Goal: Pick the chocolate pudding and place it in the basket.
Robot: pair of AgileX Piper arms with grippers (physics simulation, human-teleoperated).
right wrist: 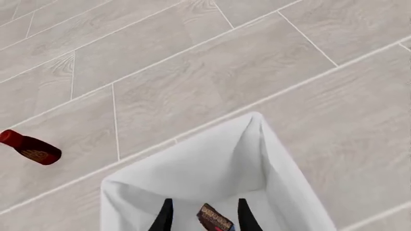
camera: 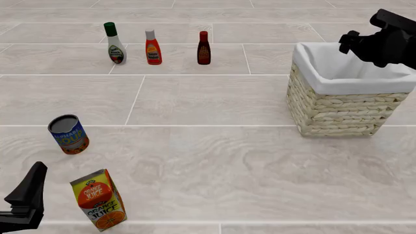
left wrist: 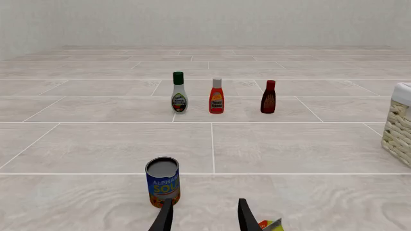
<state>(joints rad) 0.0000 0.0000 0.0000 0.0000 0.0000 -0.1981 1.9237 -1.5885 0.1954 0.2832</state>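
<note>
Front view high above the tiled floor [camera: 215, 102], looking forward and down, left wrist view low and level, facing the middle red bottle, right wrist view steep over the basket [right wrist: 192, 187], both shared with front view.

Your right gripper [right wrist: 204, 215] hangs over the open, white-lined pale wicker basket [camera: 338, 105] near the floor's right edge. Three upright bottles [camera: 153, 46] line the far edge. A blue-labelled tin can [camera: 68, 134] and orange juice carton [camera: 99, 200] crowd the near-left corner.
</note>
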